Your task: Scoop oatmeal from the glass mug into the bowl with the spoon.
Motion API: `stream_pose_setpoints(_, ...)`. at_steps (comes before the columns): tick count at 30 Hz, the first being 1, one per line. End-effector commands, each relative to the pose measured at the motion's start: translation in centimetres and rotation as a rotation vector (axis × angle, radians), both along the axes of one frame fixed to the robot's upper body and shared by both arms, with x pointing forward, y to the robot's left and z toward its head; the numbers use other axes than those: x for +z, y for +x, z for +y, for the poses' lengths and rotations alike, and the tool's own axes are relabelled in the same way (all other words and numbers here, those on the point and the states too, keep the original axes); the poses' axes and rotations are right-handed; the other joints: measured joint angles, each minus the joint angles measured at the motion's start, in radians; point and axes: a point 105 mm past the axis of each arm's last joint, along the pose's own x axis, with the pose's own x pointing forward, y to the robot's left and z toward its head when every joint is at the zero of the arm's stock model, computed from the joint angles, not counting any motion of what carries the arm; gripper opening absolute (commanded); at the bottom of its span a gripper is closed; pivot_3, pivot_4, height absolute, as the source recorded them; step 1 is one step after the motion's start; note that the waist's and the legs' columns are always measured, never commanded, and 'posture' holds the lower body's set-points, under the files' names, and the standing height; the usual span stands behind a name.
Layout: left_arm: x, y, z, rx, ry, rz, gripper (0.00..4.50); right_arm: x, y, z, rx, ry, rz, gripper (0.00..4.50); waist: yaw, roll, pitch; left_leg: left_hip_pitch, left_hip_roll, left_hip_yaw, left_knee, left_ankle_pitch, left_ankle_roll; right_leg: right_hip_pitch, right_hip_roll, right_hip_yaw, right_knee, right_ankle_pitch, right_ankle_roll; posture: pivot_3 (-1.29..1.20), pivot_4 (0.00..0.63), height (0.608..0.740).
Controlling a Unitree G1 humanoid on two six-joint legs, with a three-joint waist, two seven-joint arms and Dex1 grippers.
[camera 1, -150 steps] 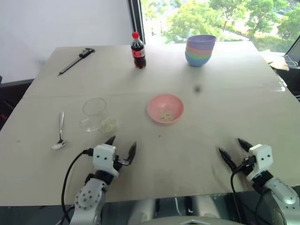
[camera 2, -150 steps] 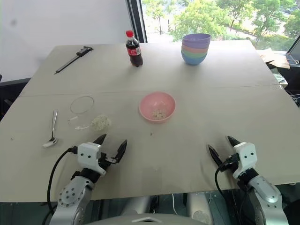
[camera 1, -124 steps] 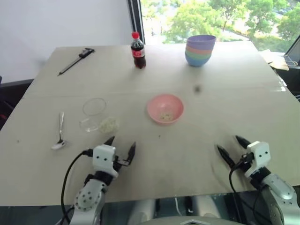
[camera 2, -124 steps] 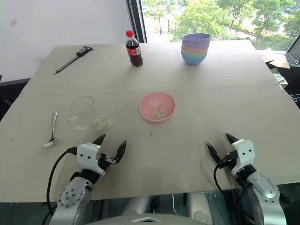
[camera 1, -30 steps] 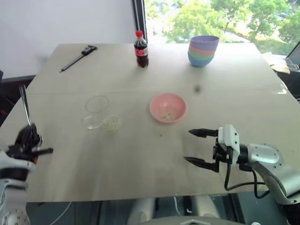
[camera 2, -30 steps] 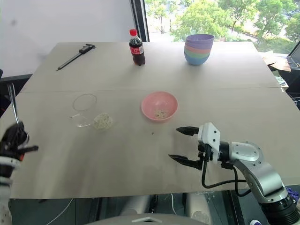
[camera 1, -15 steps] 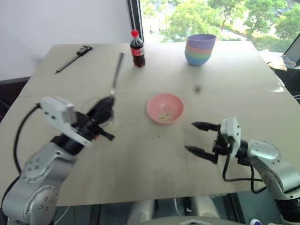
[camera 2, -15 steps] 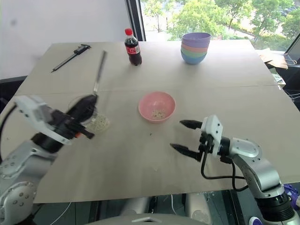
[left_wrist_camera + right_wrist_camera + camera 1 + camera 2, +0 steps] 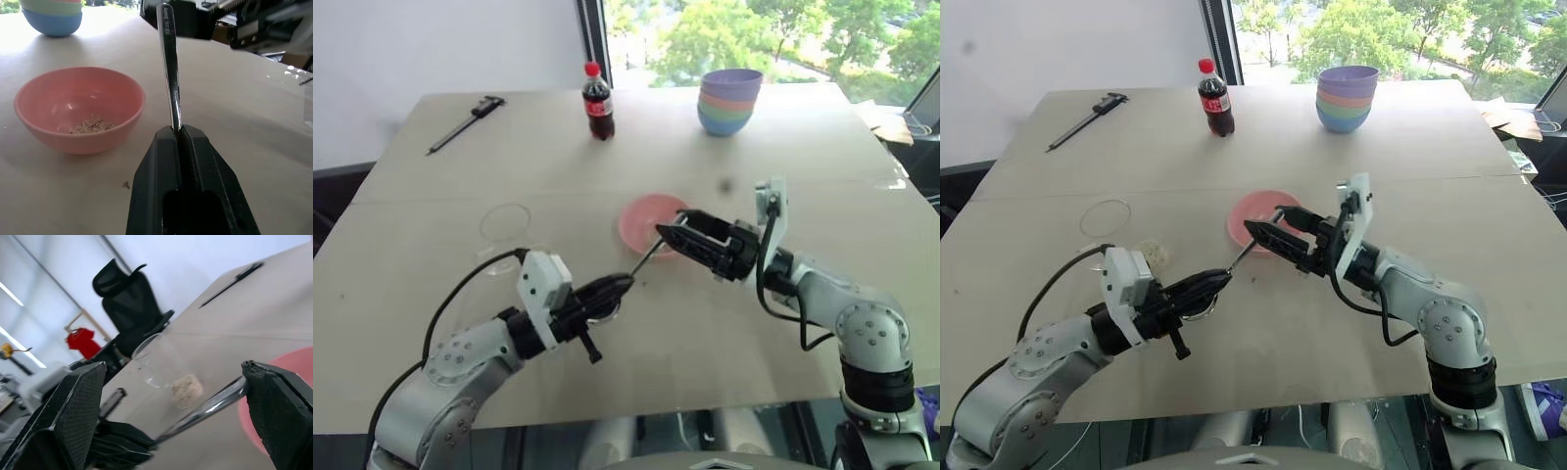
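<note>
Left tool (image 9: 612,290) clamped on spoon (image 9: 168,68); handle tip sits between wide-open right tool (image 9: 668,228) fingers. Bowl (image 9: 78,112) just beyond both tools, on table (image 9: 773,147).

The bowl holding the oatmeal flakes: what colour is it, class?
The bowl is plain pink, clearest in the left wrist view.

The two head views are looking down and forward across the table (image 9: 803,127) from above. Each wrist view is looking close along its own fingers, and both are sharing the spoon (image 9: 168,63) and the bowl (image 9: 78,110) with the head views.
</note>
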Motion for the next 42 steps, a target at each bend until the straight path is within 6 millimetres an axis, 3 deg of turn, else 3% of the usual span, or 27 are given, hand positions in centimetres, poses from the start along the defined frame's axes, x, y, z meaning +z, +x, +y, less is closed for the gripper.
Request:
stream_pose_setpoints(1, 0.7, 0.0, -0.3, -0.014, -0.002, -0.076, 0.07, 0.9, -1.9, 0.7, 0.103, -0.011, -0.012, 4.50, -0.002, 0.000, 0.000, 0.000, 0.000, 0.001, 0.000, 0.000, 0.000, 0.000, 0.000, 0.000, 0.000, 0.001, 0.001, 0.00, 0.150, 0.740)
stream_pose_setpoints(17, -0.6, 0.0, -1.0, -0.049, 0.073, -0.140, 0.07, 0.7, -0.4, 1.3, 0.057, -0.062, 0.024, 4.50, -0.013, 0.000, 0.000, 0.000, 0.001, 0.001, -0.001, 0.000, 0.001, -0.001, 0.001, 0.000, 0.000, 0.001, 0.001, 0.00, 0.150, 0.740)
stream_pose_setpoints(18, -0.6, 0.1, -1.0, -0.045, 0.075, -0.147, 0.00, 0.7, -0.4, 1.3, 0.055, -0.061, 0.026, 3.95, -0.013, 0.000, 0.000, 0.000, 0.001, 0.000, -0.001, 0.000, 0.001, -0.001, 0.001, 0.000, 0.000, 0.001, 0.001, 0.00, 0.150, 0.740)
stream_pose_setpoints(20, -0.6, 0.3, -0.9, -0.037, 0.077, -0.157, 0.00, 0.6, -0.3, 1.3, 0.055, -0.065, 0.028, 3.34, -0.013, 0.000, 0.000, 0.000, 0.001, 0.001, -0.001, 0.000, 0.001, -0.001, 0.000, 0.000, 0.000, 0.001, 0.001, 0.00, 0.150, 0.740)
stream_pose_setpoints(21, -0.6, 0.3, -0.9, -0.033, 0.075, -0.160, 0.00, 0.6, -0.3, 1.2, 0.052, -0.069, 0.030, 2.78, -0.013, 0.000, 0.000, 0.000, 0.001, 0.001, -0.001, 0.000, 0.001, -0.001, 0.000, 0.000, 0.000, 0.001, 0.002, 0.00, 0.150, 0.740)
stream_pose_setpoints(22, -0.6, 0.4, -0.9, -0.033, 0.074, -0.161, 0.00, 0.5, -0.2, 1.1, 0.047, -0.071, 0.031, 1.91, -0.013, 0.000, 0.000, 0.000, 0.001, 0.001, -0.001, 0.000, 0.001, -0.001, 0.000, 0.000, 0.000, 0.001, 0.002, 0.00, 0.150, 0.740)
stream_pose_setpoints(25, -0.6, 0.4, -1.0, -0.032, 0.073, -0.166, 0.00, 0.2, -0.1, 1.0, 0.036, -0.084, 0.034, 1.17, -0.013, 0.001, 0.000, 0.000, 0.001, 0.000, -0.001, 0.000, 0.001, -0.001, 0.000, 0.000, 0.000, 0.001, 0.002, 0.00, 0.150, 0.740)
stream_pose_setpoints(27, -0.5, 0.4, -1.0, -0.031, 0.070, -0.165, 0.00, 0.0, 0.1, 0.8, 0.025, -0.091, 0.037, 0.19, -0.013, 0.001, 0.000, 0.000, 0.001, 0.000, -0.001, 0.000, 0.001, -0.001, 0.000, 0.000, 0.000, 0.001, 0.002, 0.00, 0.150, 0.740)
stream_pose_setpoints(37, -0.6, 0.8, -0.2, 0.014, 0.090, -0.159, 0.00, 0.1, 0.9, 0.2, -0.015, -0.105, 0.028, 0.08, -0.013, 0.001, 0.000, 0.000, 0.001, 0.000, -0.001, 0.000, 0.001, -0.001, 0.000, 0.000, 0.000, 0.001, 0.002, 0.00, 0.150, 0.740)
stream_pose_setpoints(38, -0.6, 0.8, -0.2, 0.019, 0.090, -0.158, 0.66, 0.1, 0.9, 0.2, -0.017, -0.105, 0.028, 0.00, -0.013, 0.001, 0.000, 0.000, 0.001, 0.000, -0.001, 0.000, 0.001, -0.001, 0.000, 0.000, 0.000, 0.001, 0.002, 0.00, 0.150, 0.740)
stream_pose_setpoints(39, -0.5, 0.9, -0.1, 0.028, 0.093, -0.163, 0.97, 0.1, 1.0, 0.2, -0.020, -0.104, 0.029, 0.00, -0.013, 0.001, 0.000, 0.000, 0.001, 0.000, -0.001, 0.000, 0.001, -0.001, 0.000, 0.000, 0.000, 0.001, 0.002, 0.00, 0.150, 0.740)
stream_pose_setpoints(42, -0.3, 1.1, 0.2, 0.063, 0.112, -0.189, 2.56, 0.1, 1.2, 0.1, -0.031, -0.093, 0.035, 0.00, -0.013, 0.001, 0.000, 0.000, 0.001, 0.000, -0.001, 0.000, 0.001, -0.001, 0.000, 0.000, 0.000, 0.001, 0.002, 0.00, 0.150, 0.740)
